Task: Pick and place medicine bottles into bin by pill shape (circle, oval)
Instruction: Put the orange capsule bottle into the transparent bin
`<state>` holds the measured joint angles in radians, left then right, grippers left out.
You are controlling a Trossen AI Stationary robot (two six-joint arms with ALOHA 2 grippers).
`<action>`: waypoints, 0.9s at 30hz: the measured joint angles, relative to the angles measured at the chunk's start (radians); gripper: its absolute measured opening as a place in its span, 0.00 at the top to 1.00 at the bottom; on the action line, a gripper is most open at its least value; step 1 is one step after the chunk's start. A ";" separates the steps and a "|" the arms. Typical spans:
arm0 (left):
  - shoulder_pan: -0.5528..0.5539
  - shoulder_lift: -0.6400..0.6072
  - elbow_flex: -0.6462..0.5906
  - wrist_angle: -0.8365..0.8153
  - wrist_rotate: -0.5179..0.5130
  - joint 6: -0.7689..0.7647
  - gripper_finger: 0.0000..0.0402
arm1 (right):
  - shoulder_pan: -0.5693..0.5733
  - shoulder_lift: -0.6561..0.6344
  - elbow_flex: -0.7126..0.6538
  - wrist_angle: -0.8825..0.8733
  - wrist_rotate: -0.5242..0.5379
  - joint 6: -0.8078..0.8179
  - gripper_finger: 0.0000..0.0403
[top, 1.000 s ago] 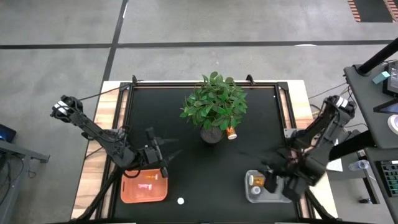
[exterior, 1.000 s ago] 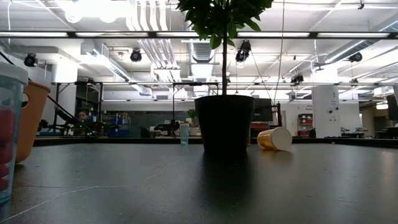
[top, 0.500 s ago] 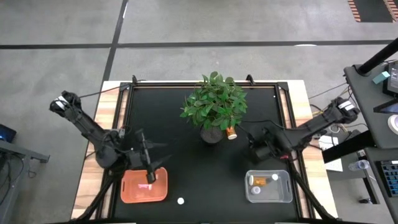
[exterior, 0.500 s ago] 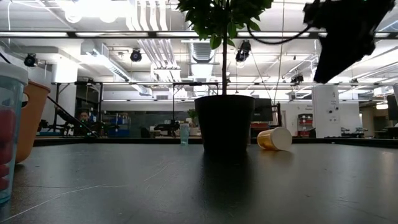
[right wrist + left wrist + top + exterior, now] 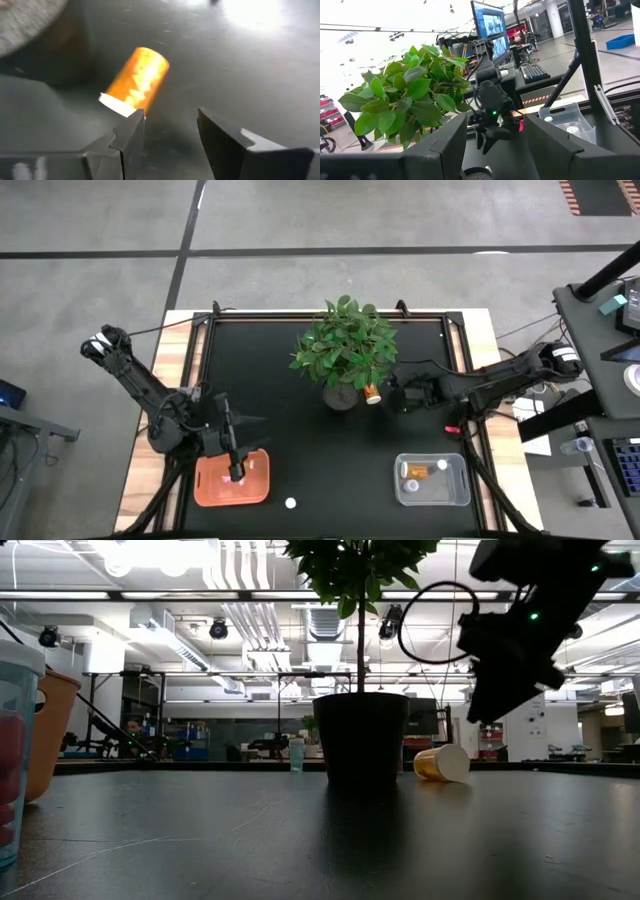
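Observation:
An orange medicine bottle [image 5: 372,393] lies on its side on the black table, just right of the plant pot [image 5: 340,395]. In the low view the bottle [image 5: 441,763] shows its white cap end. My right gripper [image 5: 393,394] hangs open, slanting down, just right of and above it. In the right wrist view the bottle [image 5: 137,80] lies ahead of my right gripper [image 5: 170,125], not between the fingers. My left gripper [image 5: 243,430] is open and holds nothing, level above the far edge of the orange bin [image 5: 212,490].
The clear bin [image 5: 400,495] at the near right holds three small bottles. A pinkish bottle [image 5: 237,473] lies in the orange bin, and a white one [image 5: 290,503] stands on the table near the front edge. The leafy plant [image 5: 345,345] overhangs the table's far middle.
My right gripper has swung from above the clear bin toward the far edge and the plant, sinking and tipping further downward until it hangs by the orange bottle. My left gripper has drawn back a little toward the table's left edge. No bottle has moved.

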<state>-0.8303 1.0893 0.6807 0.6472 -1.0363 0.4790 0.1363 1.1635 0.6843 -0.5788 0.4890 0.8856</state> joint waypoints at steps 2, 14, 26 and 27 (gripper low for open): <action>0.000 0.000 0.000 0.000 0.000 0.000 0.55 | -0.045 -0.010 -0.028 0.090 -0.073 -0.016 0.56; 0.000 0.000 0.000 0.000 -0.001 0.000 0.55 | -0.133 -0.002 -0.089 0.284 -0.150 -0.041 0.56; 0.001 0.000 0.000 0.000 0.000 0.000 0.55 | -0.133 -0.002 -0.122 0.330 -0.113 -0.021 0.64; 0.001 0.000 0.000 0.000 0.000 0.000 0.55 | -0.133 0.003 -0.122 0.332 -0.125 -0.014 0.63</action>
<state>-0.8295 1.0893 0.6807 0.6472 -1.0367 0.4793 0.0036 1.1662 0.5625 -0.2471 0.3639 0.8714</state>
